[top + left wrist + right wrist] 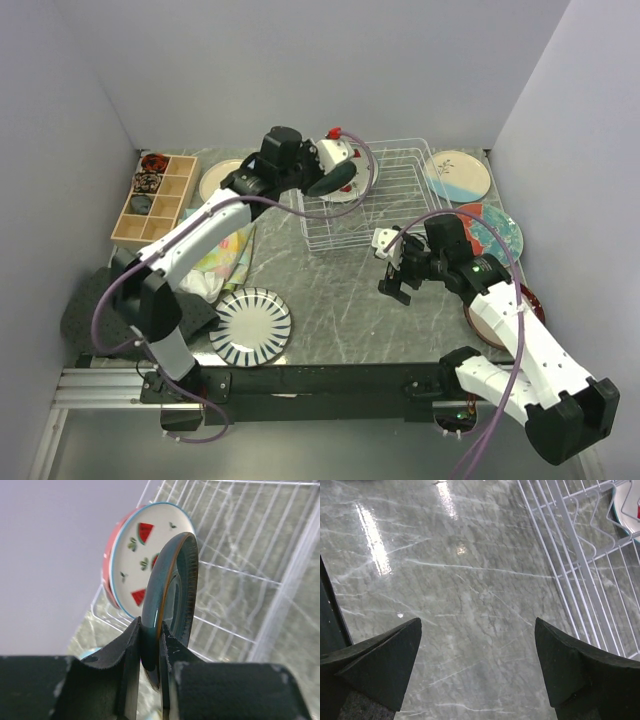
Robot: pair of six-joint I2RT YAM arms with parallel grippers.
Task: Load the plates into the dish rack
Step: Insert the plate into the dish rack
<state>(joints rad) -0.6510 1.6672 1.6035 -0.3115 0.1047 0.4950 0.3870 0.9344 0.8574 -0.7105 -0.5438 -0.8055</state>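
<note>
My left gripper (149, 635) is shut on the rim of a dark teal plate (172, 580) and holds it on edge over the white wire dish rack (400, 165), also seen in the left wrist view (250, 580). In the top view the teal plate (333, 180) is at the rack's left end, next to the left gripper (312, 178). A watermelon-print plate (145, 550) stands upright in the rack just behind it. My right gripper (397, 283) is open and empty above the bare marble in front of the rack (580, 555), its fingertips (395, 655) wide apart.
A navy-white striped plate (250, 324) lies at the front left. A cream-and-blue plate (457, 176), a teal-patterned plate (495, 232) and a taupe plate (498, 322) lie on the right. A wooden compartmented box (155, 198), a pale plate (218, 180) and a floral cloth (225, 255) lie at the left.
</note>
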